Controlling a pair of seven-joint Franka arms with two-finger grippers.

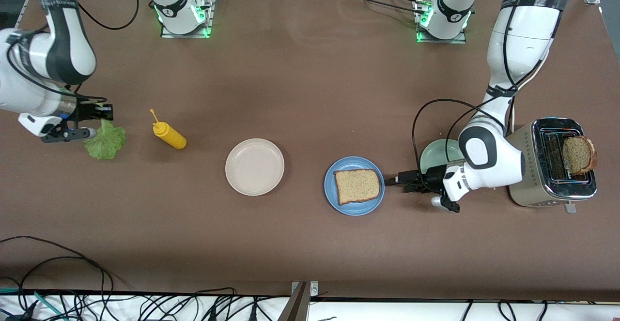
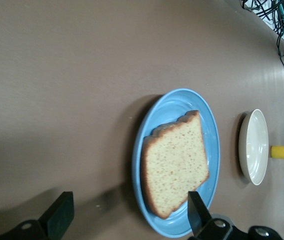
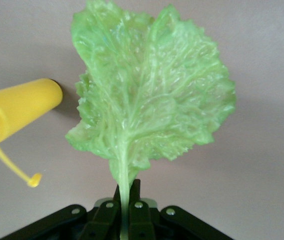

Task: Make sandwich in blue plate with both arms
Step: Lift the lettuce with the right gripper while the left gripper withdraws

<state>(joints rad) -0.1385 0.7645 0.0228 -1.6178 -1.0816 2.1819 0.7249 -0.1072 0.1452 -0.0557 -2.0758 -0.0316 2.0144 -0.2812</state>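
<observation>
1 bread slice (image 1: 357, 186) lies flat in the blue plate (image 1: 331, 193); a 2nd slice (image 1: 578, 154) stands in the toaster (image 1: 552, 166). Left gripper (image 1: 393, 181), jaws spread and empty, sits at the plate's 3 o'clock rim; careless motion there could nudge the plate. Right gripper (image 3: 127, 192), jaws clamped on the lettuce leaf (image 1: 105, 141) stem. Risk: a thin stem grip lets the limp leaf slip in transit, or brush the yellow bottle (image 1: 169, 135) at its 3 o'clock.

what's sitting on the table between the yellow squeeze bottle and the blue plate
In the front view, the beige plate, with nothing on it, lies between the yellow squeeze bottle and the blue plate.
</observation>
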